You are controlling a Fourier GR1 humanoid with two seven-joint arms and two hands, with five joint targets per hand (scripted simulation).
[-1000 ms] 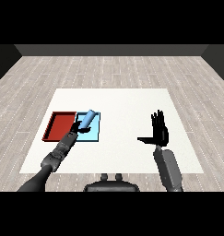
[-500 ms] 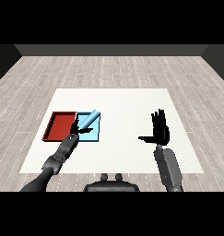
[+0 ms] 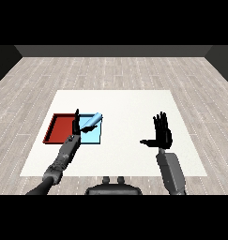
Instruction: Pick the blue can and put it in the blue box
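Light blue cylindrical can (image 3: 93, 121) lay tilted over the light blue tray (image 3: 93, 137), left hand beside it.

No readable brand, label or writing on the can or on either tray. Can was plain pale blue, smooth, slanted with its upper end toward the far right and its lower end by the left hand (image 3: 77, 123). It sat within the blue tray's outline; couldn't tell if it rested on the tray floor or was off it. Left hand's fingers pointed up, straight and close together, right beside the can's lower end; couldn't tell if they touched, no curl round it visible. Flat red tray (image 3: 59, 129) touched the blue tray on its left side. Right hand (image 3: 162, 134) was well apart over the white table (image 3: 129, 108), fingers straight and close together, thumb out sideways, holding nothing.
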